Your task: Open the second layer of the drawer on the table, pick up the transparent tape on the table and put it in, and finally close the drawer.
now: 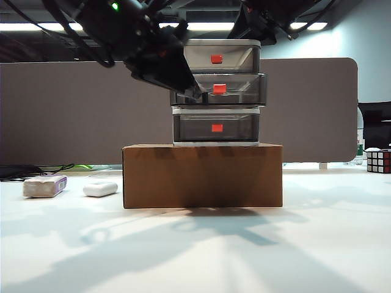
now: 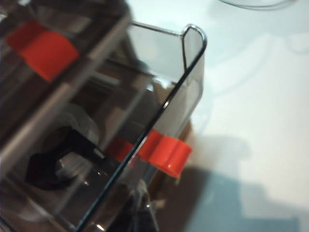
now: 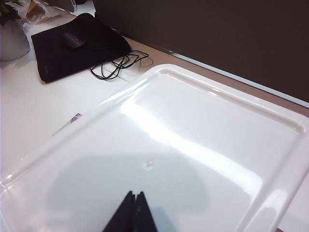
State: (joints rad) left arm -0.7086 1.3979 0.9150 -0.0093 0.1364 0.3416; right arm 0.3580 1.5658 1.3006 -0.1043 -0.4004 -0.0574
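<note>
Both grippers (image 2: 140, 212) (image 3: 133, 212) shut, drawer (image 1: 218, 90) upright

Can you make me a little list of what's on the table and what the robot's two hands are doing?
drawer unit: three tiers, standing on a brown cardboard box
middle drawer: pulled out a little
tape roll: seen through the middle drawer's clear wall
left end effector: shut, at the middle drawer's left front
right end effector: shut, above the unit's white top
other things: grey-purple block, white oblong case, puzzle cube
</note>
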